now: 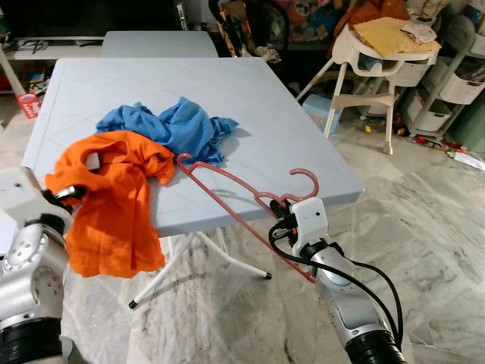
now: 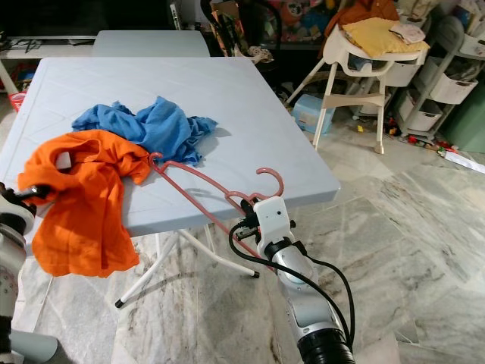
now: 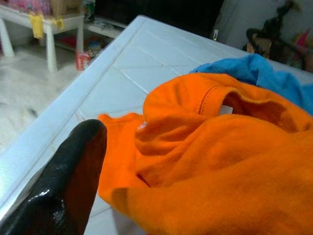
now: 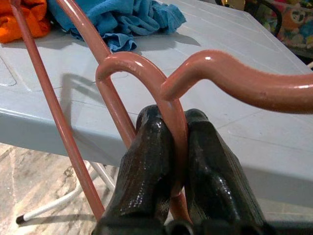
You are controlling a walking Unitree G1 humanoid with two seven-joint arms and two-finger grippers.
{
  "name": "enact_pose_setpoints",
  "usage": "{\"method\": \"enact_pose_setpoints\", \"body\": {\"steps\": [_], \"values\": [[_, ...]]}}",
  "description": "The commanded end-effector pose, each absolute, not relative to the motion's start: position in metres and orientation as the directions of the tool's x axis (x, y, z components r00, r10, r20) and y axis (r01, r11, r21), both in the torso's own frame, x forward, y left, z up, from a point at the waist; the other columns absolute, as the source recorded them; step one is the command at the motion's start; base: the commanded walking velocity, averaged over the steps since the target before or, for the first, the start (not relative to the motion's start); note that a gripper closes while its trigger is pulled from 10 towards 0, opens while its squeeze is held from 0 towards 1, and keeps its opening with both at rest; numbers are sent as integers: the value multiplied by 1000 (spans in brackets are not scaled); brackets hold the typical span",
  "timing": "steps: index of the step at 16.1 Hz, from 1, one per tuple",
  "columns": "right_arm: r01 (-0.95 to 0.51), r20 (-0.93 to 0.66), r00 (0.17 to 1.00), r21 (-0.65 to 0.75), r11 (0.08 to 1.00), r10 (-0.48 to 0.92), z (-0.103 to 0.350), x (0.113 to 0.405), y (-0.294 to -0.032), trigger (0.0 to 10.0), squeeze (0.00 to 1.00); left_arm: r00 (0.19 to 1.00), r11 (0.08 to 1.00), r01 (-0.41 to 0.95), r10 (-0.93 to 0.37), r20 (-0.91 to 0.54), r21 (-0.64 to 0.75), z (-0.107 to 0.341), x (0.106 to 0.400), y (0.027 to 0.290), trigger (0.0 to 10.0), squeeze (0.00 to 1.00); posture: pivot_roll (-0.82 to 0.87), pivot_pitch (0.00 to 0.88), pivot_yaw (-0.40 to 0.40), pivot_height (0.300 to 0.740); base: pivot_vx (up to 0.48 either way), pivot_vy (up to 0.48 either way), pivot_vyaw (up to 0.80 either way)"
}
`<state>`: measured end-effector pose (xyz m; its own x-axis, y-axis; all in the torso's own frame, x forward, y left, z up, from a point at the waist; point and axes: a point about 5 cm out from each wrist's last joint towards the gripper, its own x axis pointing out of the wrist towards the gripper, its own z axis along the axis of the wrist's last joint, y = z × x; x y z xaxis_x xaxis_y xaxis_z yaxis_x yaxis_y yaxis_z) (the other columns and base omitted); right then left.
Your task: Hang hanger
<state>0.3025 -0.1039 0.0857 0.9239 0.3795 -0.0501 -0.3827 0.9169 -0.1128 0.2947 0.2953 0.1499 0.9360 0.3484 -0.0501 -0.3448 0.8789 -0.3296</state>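
My right gripper (image 4: 173, 117) is shut on the neck of a salmon-pink hanger (image 1: 227, 182), just off the near right edge of the grey table (image 1: 250, 98). The hanger's hook (image 1: 307, 178) points up. Its far arm reaches across the tabletop to the edge of an orange shirt (image 1: 114, 205). That shirt lies crumpled on the near left corner and drapes over the table's front edge. At the shirt's left side, my left gripper (image 1: 64, 193) is shut on a fold of it; one black finger (image 3: 68, 181) shows beside the cloth, and the other is hidden.
A crumpled blue cloth (image 1: 170, 125) lies on the table behind the orange shirt. A white high chair (image 1: 379, 53) stands on the marble floor at the back right, with storage bins (image 1: 455, 83) beyond it. A second grey table (image 1: 159, 42) sits behind.
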Motion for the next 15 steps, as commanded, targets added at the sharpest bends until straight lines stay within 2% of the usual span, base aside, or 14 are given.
{"method": "enact_pose_setpoints", "body": {"steps": [1,3,4,5,7,8,9,10,11,12,13,14,15], "values": [[-374,-94,927,-125,919,364,79,303,-107,10000,0,948,802,-297,311,-62,-518,154,300,290,10000,0,17,35,-76,740,0,0,0],[-373,-93,927,-127,919,363,79,303,-108,10000,0,962,729,-233,272,-41,-644,159,304,283,10000,0,15,33,-76,740,0,0,0],[-373,-91,927,-128,919,363,79,303,-108,10000,0,966,641,-192,256,-29,-743,163,306,281,10000,0,14,32,-75,740,0,0,0],[-372,-90,927,-129,919,363,79,303,-108,10000,0,967,615,-181,252,-27,-768,164,307,280,10000,0,14,32,-75,740,0,0,0],[-374,-91,927,-130,918,365,79,303,-108,10000,0,980,715,-173,196,-43,-677,164,307,274,10000,0,17,30,-79,740,0,0,0],[-378,-91,925,-131,916,368,79,303,-107,10000,0,990,704,-125,131,-45,-699,168,307,268,10000,0,19,28,-80,740,0,0,0],[-379,-91,925,-131,916,370,79,304,-106,10000,0,989,695,-133,140,-49,-707,170,307,269,10000,0,20,28,-80,740,0,0,0],[-380,-91,924,-131,916,370,79,304,-106,10000,0,987,733,-156,146,-72,-662,169,307,270,10000,0,21,27,-80,740,0,0,0],[-381,-92,924,-131,915,371,79,304,-106,10000,0,973,825,-223,154,-173,-520,159,308,271,10000,0,22,27,-82,740,0,0,0],[-382,-92,923,-131,915,373,79,304,-106,10000,0,945,917,-266,187,-269,-298,149,307,275,10000,0,22,27,-83,740,0,0,0],[-384,-92,923,-131,914,375,79,304,-106,10000,0,925,948,-275,215,-314,-159,149,307,282,10000,0,20,28,-84,740,0,0,0],[-384,-92,923,-131,914,375,79,304,-106,10000,0,925,948,-275,215,-314,-159,149,307,282,10000,0,20,28,-84,740,0,0,0],[-386,-94,922,-131,913,376,79,304,-106,10000,0,943,971,-231,206,-263,-67,168,311,289,10000,0,21,29,-84,740,0,0,0]]}}
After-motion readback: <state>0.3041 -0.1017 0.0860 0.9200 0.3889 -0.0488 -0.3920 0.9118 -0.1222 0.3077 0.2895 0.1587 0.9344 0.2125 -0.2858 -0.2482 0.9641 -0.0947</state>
